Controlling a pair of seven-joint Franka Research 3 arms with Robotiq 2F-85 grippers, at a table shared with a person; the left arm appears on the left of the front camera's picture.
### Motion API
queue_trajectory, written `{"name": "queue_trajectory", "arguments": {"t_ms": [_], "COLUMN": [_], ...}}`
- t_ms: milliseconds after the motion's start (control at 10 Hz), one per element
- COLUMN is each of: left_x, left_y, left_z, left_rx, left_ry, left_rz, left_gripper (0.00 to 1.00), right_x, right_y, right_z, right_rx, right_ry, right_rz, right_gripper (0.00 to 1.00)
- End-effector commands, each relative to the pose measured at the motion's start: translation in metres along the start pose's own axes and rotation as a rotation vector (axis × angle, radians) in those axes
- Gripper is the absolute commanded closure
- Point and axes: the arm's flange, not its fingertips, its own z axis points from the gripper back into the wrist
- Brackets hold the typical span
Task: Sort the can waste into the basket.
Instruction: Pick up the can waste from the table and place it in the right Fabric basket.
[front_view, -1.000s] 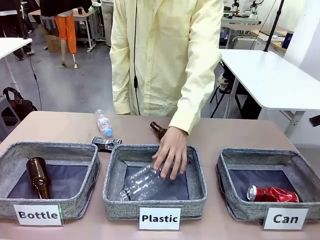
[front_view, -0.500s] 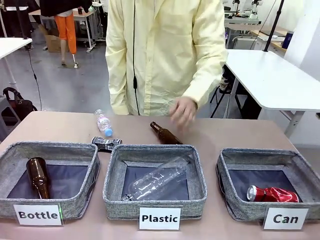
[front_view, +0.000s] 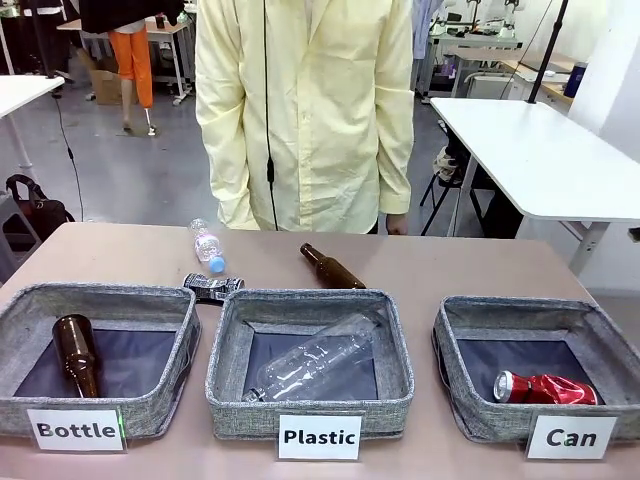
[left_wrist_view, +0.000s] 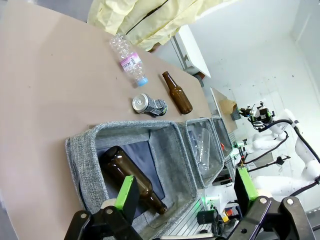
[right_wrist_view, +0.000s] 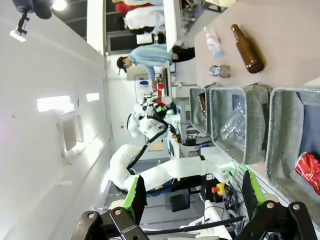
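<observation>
1. The person's hand (front_view: 397, 224) had withdrawn. A second before, it lay on the clear plastic bottle (front_view: 315, 365) in the Plastic basket (front_view: 222, 350). Half a second later it was lifted over the table, and now it hung by the person's side, off the table altogether.
2. With the hand released, the clear plastic bottle had settled aslant in that basket. The brown bottle (front_view: 332, 268) on the table behind it, partly hidden by the hand before, showed whole.
3. The can waste had not moved. The red can (front_view: 545, 388) lay in the Can basket (front_view: 455, 340), toward its front right corner. The black can (front_view: 212, 287) lay on the table just behind the gap between the Bottle basket (front_view: 30, 310) and the Plastic basket, well apart from the Can basket.
4. The left gripper (left_wrist_view: 186, 190) and the right gripper (right_wrist_view: 193, 190) were as before — jaws wide apart, nothing between them.
5. By my judgement the task stood half done, with the black can, the brown bottle and the small clear plastic bottle on the table left to sort. With the person's hand gone, the reach to the black can looked unobstructed. The left gripper seemed the nearer — though the wrist views made that hard to judge — and the can would then have to cross to the far basket.
</observation>
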Motion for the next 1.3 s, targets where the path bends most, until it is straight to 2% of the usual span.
{"name": "queue_trajectory", "arguments": {"t_ms": [0, 500, 600, 700, 900, 1000, 1200], "left_x": [0.001, 0.000, 0.009, 0.023, 0.053, 0.060, 0.052], "left_y": [0.000, 0.000, -0.025, -0.043, -0.082, -0.102, -0.131], "left_z": [-0.001, 0.000, -0.008, -0.021, -0.072, -0.106, -0.164], "left_rx": [-0.020, 0.000, 0.027, 0.035, 0.146, 0.156, 0.204], "left_ry": [-0.016, 0.000, 0.028, 0.101, 0.226, 0.308, 0.506], "left_rz": [-0.020, 0.000, -0.073, -0.145, -0.298, -0.413, -0.758], "left_gripper": [0.00, 0.00, 0.00, 0.00, 0.00, 0.00, 0.00], "right_x": [-0.002, -0.002, -0.002, -0.002, -0.002, -0.002, -0.002], "right_y": [0.001, 0.001, 0.001, 0.001, 0.001, 0.001, 0.001], "right_z": [0.004, 0.004, 0.004, 0.004, 0.004, 0.004, 0.004], "right_rx": [-0.005, -0.005, -0.005, -0.005, -0.005, -0.005, -0.005], "right_ry": [0.013, 0.013, 0.013, 0.013, 0.013, 0.013, 0.013], "right_rz": [0.017, 0.017, 0.017, 0.017, 0.017, 0.017, 0.017], "right_gripper": [0.00, 0.00, 0.00, 0.00, 0.00, 0.00, 0.00]}}
